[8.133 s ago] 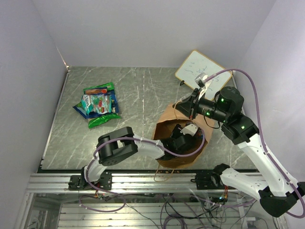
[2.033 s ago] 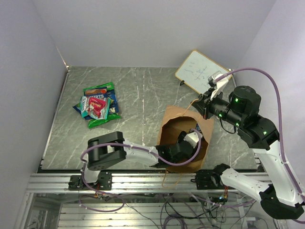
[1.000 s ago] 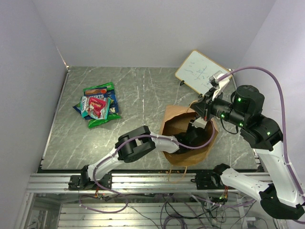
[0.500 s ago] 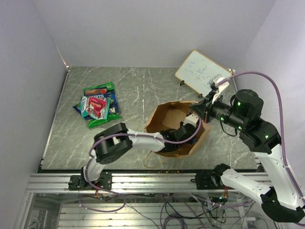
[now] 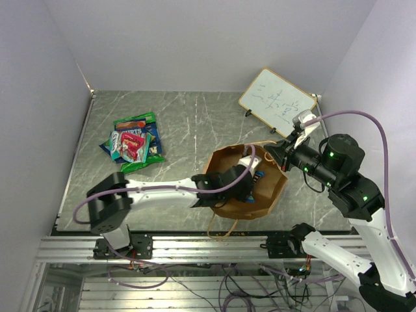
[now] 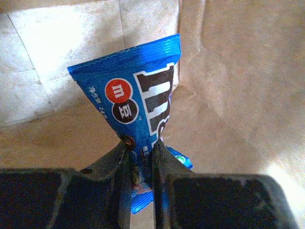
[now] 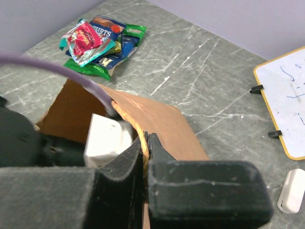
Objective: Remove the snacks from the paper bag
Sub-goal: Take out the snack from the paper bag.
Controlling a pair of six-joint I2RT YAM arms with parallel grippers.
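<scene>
Jaws: left gripper (image 6: 141, 155) clamps the glossy blue snack packet (image 6: 138, 95) near one end — light, probably slippery; right gripper (image 7: 144, 145) pinches the brown paper bag (image 7: 164, 125) by its cord handle.

The grey-green marbled desk (image 5: 195, 123) carries a heap of overlapping snack packets (image 5: 133, 144), green, blue and red, toward its left side. Well apart from them, near the front right, sits the brown paper bag (image 5: 266, 198), mouth upward. A white board (image 5: 276, 99) rests at the far right corner, with a small white block (image 7: 290, 191) beside it.
</scene>
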